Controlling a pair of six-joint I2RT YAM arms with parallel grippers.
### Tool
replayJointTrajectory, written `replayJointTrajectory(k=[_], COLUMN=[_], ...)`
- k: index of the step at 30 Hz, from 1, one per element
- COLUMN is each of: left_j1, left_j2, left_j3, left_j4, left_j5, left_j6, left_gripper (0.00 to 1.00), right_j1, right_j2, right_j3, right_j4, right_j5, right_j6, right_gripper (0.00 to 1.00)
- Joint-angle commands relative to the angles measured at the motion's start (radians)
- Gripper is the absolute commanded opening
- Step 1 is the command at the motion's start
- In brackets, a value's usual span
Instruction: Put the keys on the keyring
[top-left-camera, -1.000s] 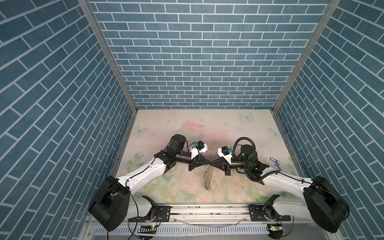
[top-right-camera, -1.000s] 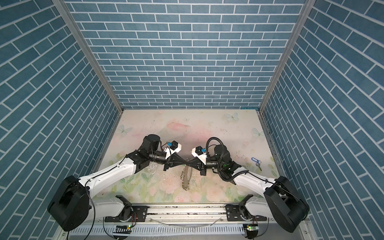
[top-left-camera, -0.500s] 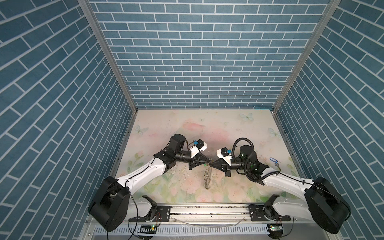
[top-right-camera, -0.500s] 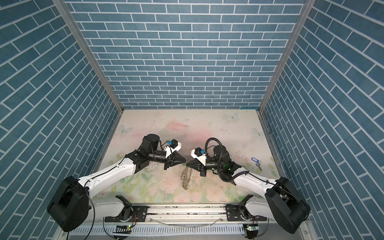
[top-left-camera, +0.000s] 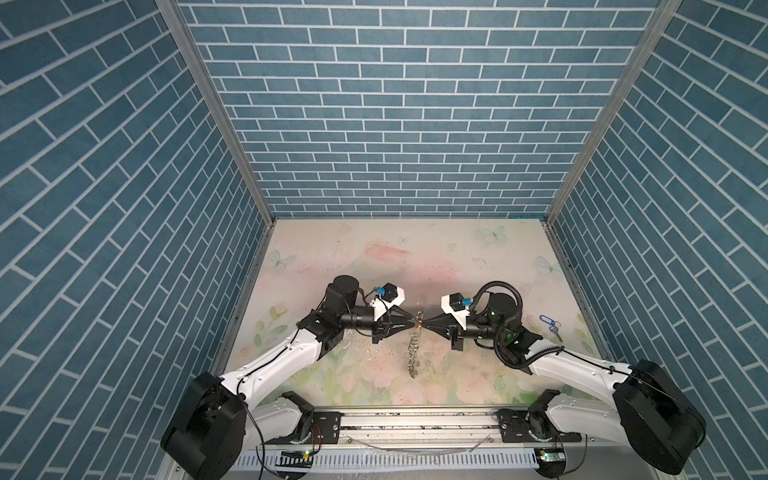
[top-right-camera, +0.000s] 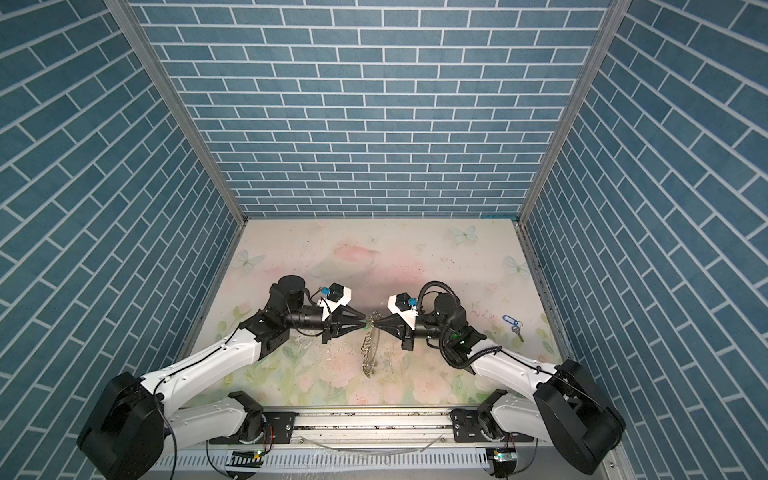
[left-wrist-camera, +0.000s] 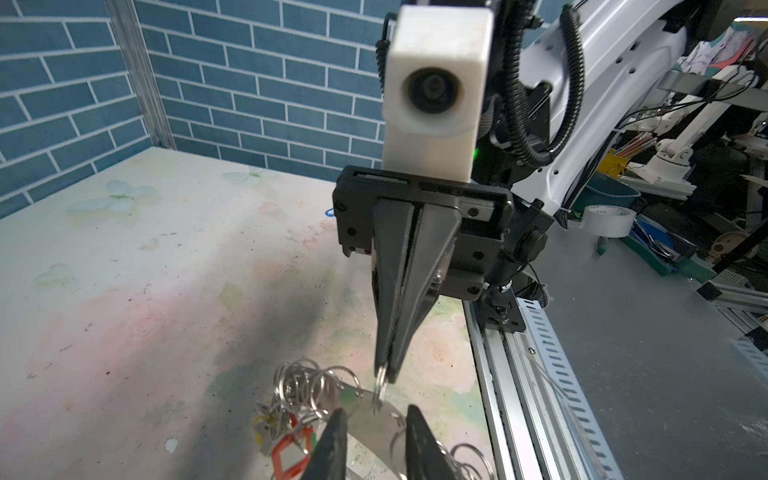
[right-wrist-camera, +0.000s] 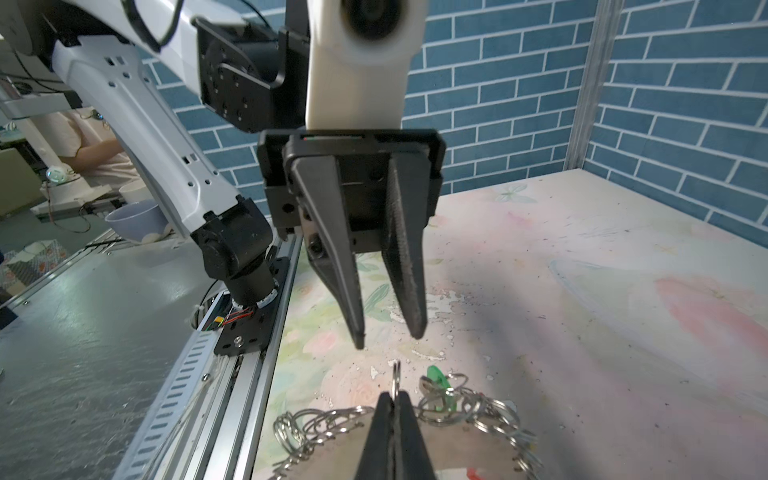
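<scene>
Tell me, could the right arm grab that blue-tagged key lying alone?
Probably not yet: the right pincer is shut on a ring of the keyring. The blue-tagged key lies unobstructed close by.

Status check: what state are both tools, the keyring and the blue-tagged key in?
Left tool: open, empty.
Right tool: shut on small silver split ring.
Large silvery hoop keyring strung with split rings: hanging from right tool.
Blue-tagged metal key: lying on floral table, off the keyring.

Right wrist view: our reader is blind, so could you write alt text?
The right hand, shut, pinches a small ring of the keyring above the table. The open left hand faces it just beyond; a green tag hangs among the rings.
</scene>
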Motion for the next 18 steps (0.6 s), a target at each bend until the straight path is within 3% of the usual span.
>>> replayJointTrajectory(k=[1,18], left_j1=[0.005,0.004], left_j2=[-0.006,0.056], left_j3=[-0.030,-0.023], left_j4=[0.126,0.196], left_j5=[0.041,0.085], left_j6=[-0.024,-0.076], left_gripper=[0.27,0.19], right_j1=[-0.005,0.001], right_j2=[0.007,0.099], right_j3=[-0.031,-0.032], right_j4=[0.206,0.403], right_j5=[-0.006,-0.070], right_j6=[0.082,0.196], right_gripper=[0.00,0.00])
